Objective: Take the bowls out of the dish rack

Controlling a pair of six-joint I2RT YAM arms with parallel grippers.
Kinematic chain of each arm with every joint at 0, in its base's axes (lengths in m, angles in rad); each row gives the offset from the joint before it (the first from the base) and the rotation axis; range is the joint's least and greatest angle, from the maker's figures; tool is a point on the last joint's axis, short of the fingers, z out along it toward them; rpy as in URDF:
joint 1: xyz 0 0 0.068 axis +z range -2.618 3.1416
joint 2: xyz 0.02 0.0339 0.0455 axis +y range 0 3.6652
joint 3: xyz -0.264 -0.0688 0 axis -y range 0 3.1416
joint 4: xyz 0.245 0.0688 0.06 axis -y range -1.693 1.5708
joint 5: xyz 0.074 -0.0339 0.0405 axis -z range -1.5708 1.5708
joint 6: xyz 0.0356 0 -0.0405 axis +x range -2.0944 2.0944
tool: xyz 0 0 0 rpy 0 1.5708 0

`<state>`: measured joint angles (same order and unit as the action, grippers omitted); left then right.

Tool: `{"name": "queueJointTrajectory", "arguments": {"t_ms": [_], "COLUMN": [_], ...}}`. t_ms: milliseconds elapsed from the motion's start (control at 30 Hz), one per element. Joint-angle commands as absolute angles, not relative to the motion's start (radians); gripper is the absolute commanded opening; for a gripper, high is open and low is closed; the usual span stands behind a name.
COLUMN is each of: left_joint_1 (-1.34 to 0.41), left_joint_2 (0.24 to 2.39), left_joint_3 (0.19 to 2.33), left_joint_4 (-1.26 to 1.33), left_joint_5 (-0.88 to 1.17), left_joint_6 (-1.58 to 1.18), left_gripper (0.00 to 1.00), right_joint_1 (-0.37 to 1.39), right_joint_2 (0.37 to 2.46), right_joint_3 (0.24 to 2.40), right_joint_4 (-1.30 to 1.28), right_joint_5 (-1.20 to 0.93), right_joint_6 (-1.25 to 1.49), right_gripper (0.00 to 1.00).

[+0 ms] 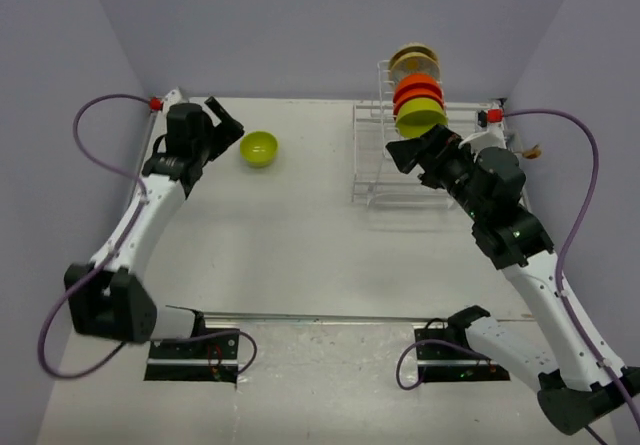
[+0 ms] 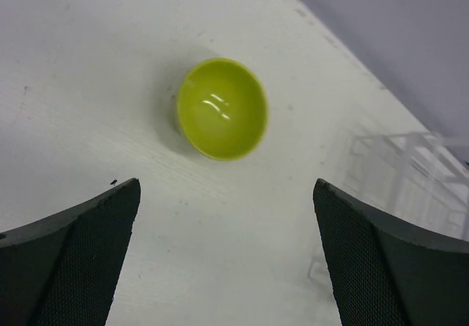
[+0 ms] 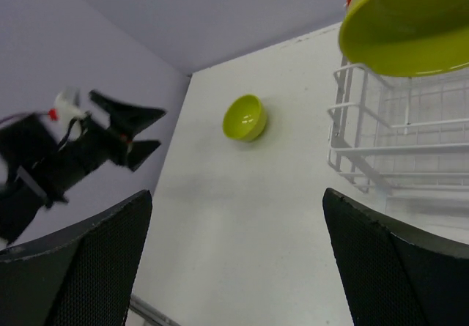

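My right pincer (image 1: 397,155) gapes wide, empty; green racked bowl (image 1: 421,117) just beyond it, far side; left arm (image 1: 150,205) farther.

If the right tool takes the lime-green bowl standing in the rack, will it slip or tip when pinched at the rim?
The lime-green bowl looks rigid, so it should keep its shape. Its smooth wall may slip in a rim pinch. Standing on edge beside the orange-red bowl in the dish rack, it could snag the wires if lifted askew.

Left hand (image 1: 226,123) and right hand (image 1: 398,155) agape
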<state>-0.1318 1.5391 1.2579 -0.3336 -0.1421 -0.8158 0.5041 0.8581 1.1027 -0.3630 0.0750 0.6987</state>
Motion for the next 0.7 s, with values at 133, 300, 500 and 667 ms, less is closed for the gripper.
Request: {"name": "queueJointTrajectory", "arguments": {"t_ms": [133,300,500,667], "left_joint_1": [-0.383,-0.385,-0.385,-0.385], "left_joint_2": [0.896,0.720,0.577,0.474], "left_joint_3": [1.033,1.019,0.930,0.827], "left_joint_4": [-0.398,-0.592,-0.569,-0.520], "left_joint_5": [-0.163,-0.190,-0.178,-0.222], "left_joint_6": [-0.634,-0.507,-0.361,-0.337], "left_gripper": [1.00,1.00,1.00,1.00], "right_joint_1": [0.249,0.198,0.167,0.167], "right_joint_2": [0.910,0.960,1.051,1.084], "right_joint_3": [1.036,0.992,0.939,0.957], "right_joint_4": [-0.109,0.078,0.150,0.130], "right_joint_5": [-0.095,-0.029,0.047,0.120], "right_joint_6": [1.108,1.227,1.442,1.466], "right_gripper": [0.99,0.95,0.82,0.75]}}
